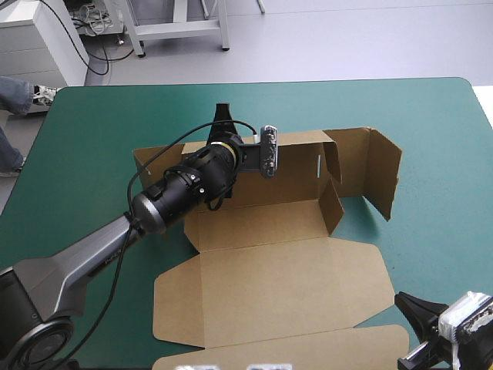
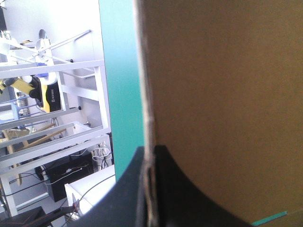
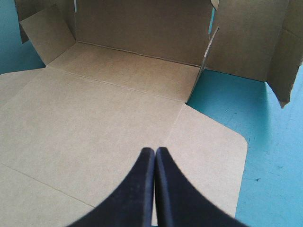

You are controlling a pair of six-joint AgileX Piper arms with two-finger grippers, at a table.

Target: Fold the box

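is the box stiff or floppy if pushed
Probably stiff panels hinging at creases: the box has raised walls, lid flat. Likely light, a thin sheet, so it may slide. The wall pinched by the left gripper may drop if released.

Box (image 1: 285, 277) on table (image 1: 92, 154): far wall raised, near panels flat. Left gripper (image 1: 225, 123) at that wall's top edge. Right gripper (image 1: 417, 308) just beside the box's near right corner.
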